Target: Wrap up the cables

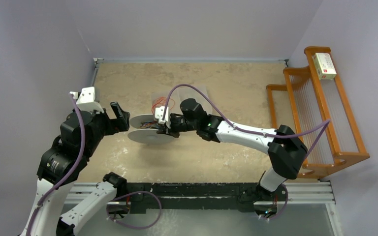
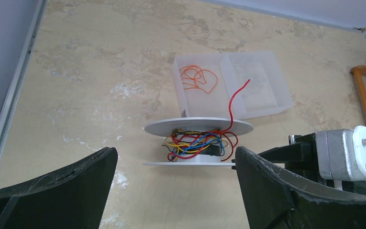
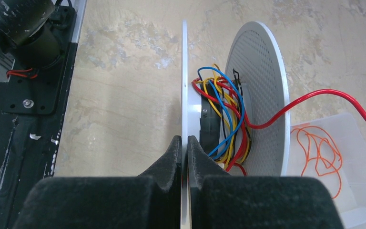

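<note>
A grey double-disc spool (image 1: 150, 135) hangs above the table's middle. Red, blue, yellow and black wires (image 2: 200, 142) are wound loosely round its hub. One red cable end (image 2: 233, 102) sticks up past the upper disc (image 2: 198, 126). My right gripper (image 3: 184, 140) is shut on the rim of one disc (image 3: 184, 71), and also shows in the top view (image 1: 165, 129). A thin orange cable (image 2: 198, 78) lies coiled in a clear plastic box (image 2: 267, 90) behind the spool. My left gripper (image 2: 174, 151) is open and empty, just left of the spool (image 1: 123, 117).
An orange wooden rack (image 1: 320, 113) stands at the right edge, with a white and red carton (image 1: 324, 65) on top. Walls close the left, back and right. A metal rail (image 1: 202, 191) runs along the near edge.
</note>
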Motion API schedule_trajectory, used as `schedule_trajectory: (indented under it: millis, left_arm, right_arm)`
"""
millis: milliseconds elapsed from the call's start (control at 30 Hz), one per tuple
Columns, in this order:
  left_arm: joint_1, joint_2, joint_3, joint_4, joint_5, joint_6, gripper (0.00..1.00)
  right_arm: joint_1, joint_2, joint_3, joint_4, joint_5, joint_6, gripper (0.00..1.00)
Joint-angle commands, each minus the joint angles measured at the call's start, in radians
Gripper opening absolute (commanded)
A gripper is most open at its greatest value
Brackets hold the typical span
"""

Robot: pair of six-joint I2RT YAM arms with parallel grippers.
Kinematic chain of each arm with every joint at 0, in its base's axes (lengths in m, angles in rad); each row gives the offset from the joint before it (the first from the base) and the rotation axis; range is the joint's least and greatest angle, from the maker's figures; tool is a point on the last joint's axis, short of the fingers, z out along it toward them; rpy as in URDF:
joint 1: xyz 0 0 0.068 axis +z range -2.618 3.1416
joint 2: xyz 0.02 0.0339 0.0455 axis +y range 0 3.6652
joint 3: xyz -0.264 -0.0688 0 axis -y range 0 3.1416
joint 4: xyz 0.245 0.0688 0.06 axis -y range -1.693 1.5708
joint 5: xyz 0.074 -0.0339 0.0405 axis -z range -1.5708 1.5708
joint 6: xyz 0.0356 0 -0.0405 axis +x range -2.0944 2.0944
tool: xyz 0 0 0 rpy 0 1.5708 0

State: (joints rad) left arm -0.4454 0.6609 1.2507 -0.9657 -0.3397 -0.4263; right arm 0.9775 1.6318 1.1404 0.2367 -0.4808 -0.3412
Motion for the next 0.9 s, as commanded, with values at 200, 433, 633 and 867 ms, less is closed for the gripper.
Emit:
schedule_trajectory:
  millis: [200, 433, 633, 867]
  left_arm:
    - [0.002, -0.003, 0.006, 0.037, 0.005, 0.004, 0.93]
    - [0.002, -0.006, 0.005, 0.034, 0.002, 0.006, 0.93]
    - [0.003, -0.005, -0.001, 0.035, -0.002, 0.009, 0.93]
    - [0.003, -0.011, -0.01, 0.036, -0.004, 0.008, 0.93]
  right_arm:
    - [0.013, 0.004, 0.026, 0.067, 0.016, -0.019, 0.04]
    - [0.015, 0.008, 0.031, 0.052, 0.018, -0.016, 0.14]
    - [0.016, 0.003, 0.033, 0.046, 0.019, -0.015, 0.26]
    - [0.015, 0.0, 0.035, 0.04, 0.025, -0.015, 0.29]
